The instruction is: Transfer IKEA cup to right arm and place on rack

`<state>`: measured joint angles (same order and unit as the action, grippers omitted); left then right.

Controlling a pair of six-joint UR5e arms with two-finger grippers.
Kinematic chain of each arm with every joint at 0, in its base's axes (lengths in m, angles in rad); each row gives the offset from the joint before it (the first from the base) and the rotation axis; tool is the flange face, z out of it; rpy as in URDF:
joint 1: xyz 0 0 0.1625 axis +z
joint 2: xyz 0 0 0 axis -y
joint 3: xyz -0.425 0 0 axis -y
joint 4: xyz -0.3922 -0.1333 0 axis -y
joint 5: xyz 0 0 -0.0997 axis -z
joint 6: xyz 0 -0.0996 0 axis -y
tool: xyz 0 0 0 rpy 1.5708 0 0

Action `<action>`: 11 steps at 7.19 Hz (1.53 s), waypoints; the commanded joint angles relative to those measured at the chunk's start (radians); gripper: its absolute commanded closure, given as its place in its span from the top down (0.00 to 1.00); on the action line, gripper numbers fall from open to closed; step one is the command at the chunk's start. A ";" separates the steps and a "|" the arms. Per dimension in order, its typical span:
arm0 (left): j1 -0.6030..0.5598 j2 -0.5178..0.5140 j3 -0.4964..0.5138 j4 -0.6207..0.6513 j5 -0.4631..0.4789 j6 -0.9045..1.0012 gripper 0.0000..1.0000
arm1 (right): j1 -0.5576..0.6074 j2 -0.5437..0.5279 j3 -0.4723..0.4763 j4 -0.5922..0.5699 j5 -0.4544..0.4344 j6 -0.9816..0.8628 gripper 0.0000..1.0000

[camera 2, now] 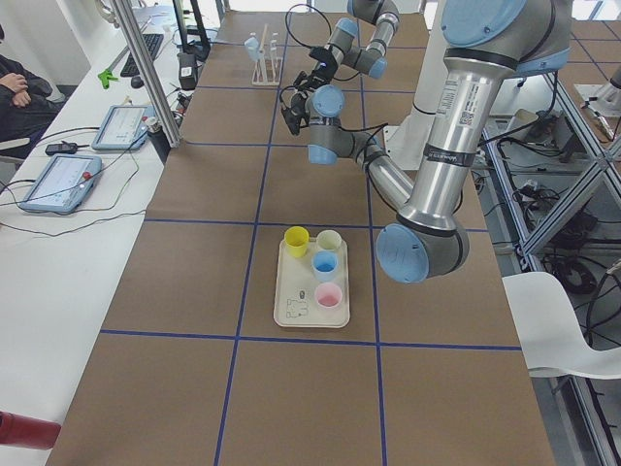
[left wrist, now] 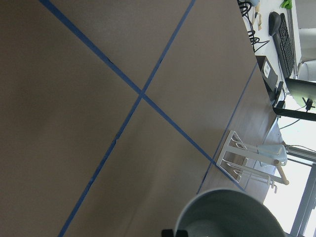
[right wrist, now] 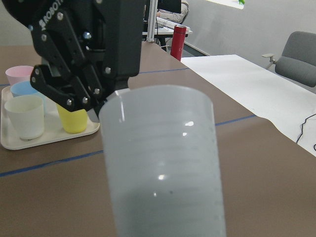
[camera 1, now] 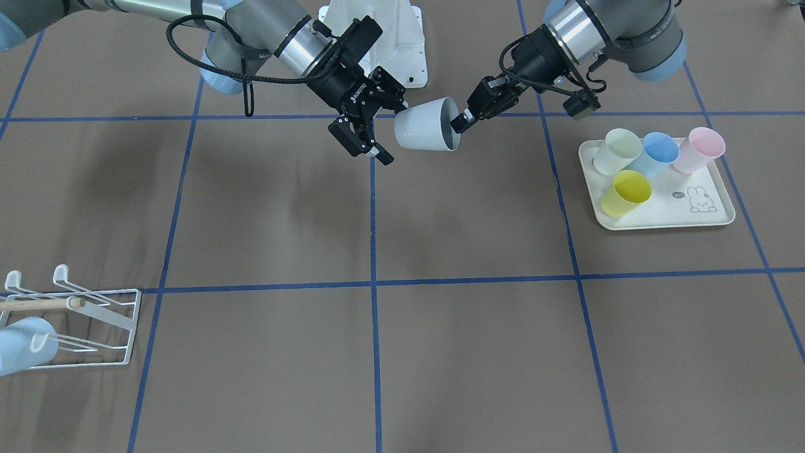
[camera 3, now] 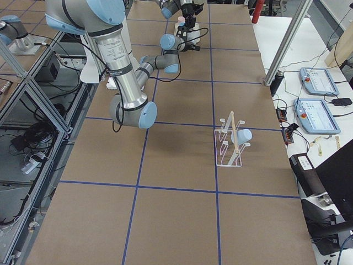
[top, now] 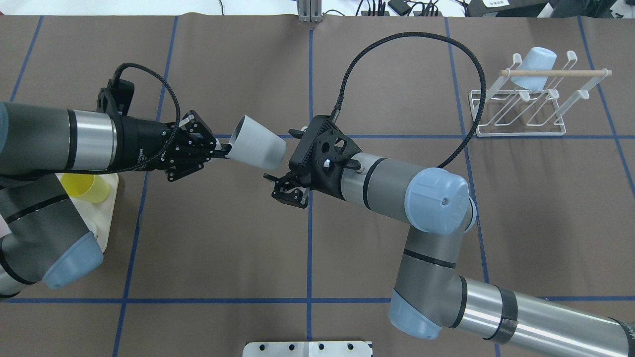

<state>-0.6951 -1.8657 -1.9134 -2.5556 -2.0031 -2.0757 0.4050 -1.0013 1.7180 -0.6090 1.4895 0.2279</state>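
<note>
Step in hand: the hand-over in mid-air, by our judgement; the giving side had its grip, the taking side had none yet.
Left gripper [camera 1: 464, 119]: clenched on the rim of the IKEA cup [camera 1: 424, 129], one finger inside the mouth and one outside.
Right gripper [top: 291, 162]: spread wide and grasping nothing; the cup's closed base pointed into its gap.
Cup position: we noted it held on its side above the middle of the table [camera 1: 471, 352], clear of the surface, between the two grippers. It filled the right wrist view, base end nearest.
Next move, as we judged: the right gripper needs to close on the lower body of the cup before the left lets go of the rim. After that comes a long carry, since the rack [top: 520, 132] stood well apart, at the far right of the table.
Risk: a smooth tapered wall could slip if gripped too near the base.
Count, cups: six. One in hand, one pale-blue cup [top: 533, 62] already on the rack, and four on the tray [camera 1: 666, 217] (cream, blue, pink, yellow).
Count, other: one rack, one tray, two arms.
</note>
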 commanded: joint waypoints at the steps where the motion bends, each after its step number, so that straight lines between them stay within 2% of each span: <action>1: 0.002 -0.003 0.008 0.000 0.001 0.002 0.00 | -0.012 0.007 0.000 0.000 -0.002 -0.004 0.99; 3: 0.002 -0.001 0.008 0.000 0.003 0.006 0.00 | -0.012 0.009 0.000 0.000 -0.002 -0.002 0.99; 5: 0.002 0.003 0.010 0.000 0.003 0.026 0.00 | -0.012 0.006 0.012 0.000 -0.002 -0.005 0.93; 11: 0.002 0.000 0.007 -0.003 0.001 0.028 0.00 | -0.011 0.009 0.012 0.000 -0.006 0.001 0.92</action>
<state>-0.6930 -1.8665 -1.9062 -2.5585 -2.0017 -2.0481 0.3935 -0.9928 1.7304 -0.6090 1.4846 0.2291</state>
